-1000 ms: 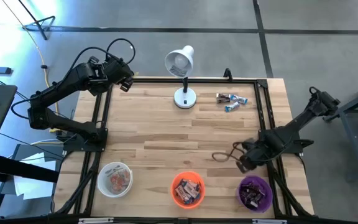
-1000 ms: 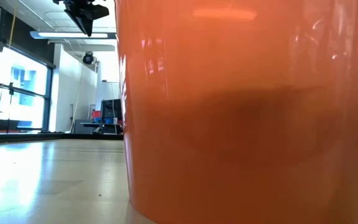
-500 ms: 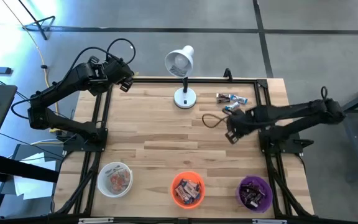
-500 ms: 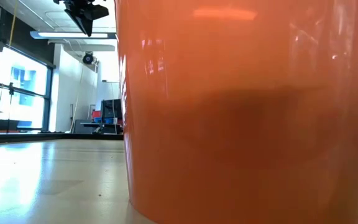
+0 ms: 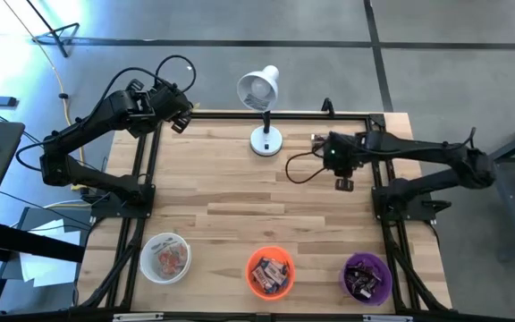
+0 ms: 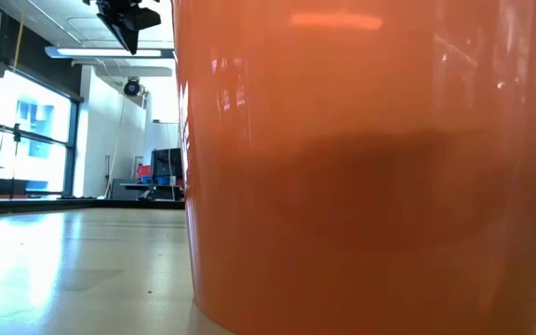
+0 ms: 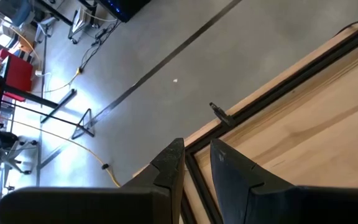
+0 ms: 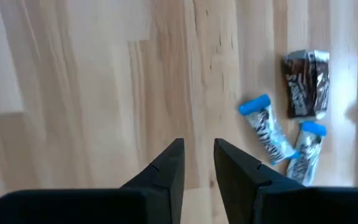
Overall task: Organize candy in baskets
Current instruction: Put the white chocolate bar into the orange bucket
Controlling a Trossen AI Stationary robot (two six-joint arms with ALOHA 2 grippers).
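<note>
Right end effector (image 5: pixel 329 152) has swung beside candy (image 8: pixel 291 124).

Your right arm reaches across the far right part of the table, stretched out nearly level from its base at the right edge. Its right gripper (image 8: pixel 197 163) points down at the wood, and the two dark fingers (image 8: pixel 166 168) stand close together with only a narrow gap between them, holding nothing. Your left arm is folded back at the far left corner, elbow bent, and the left gripper (image 7: pixel 194 163) hangs over the table's edge, fingers likewise nearly together and empty.
</note>
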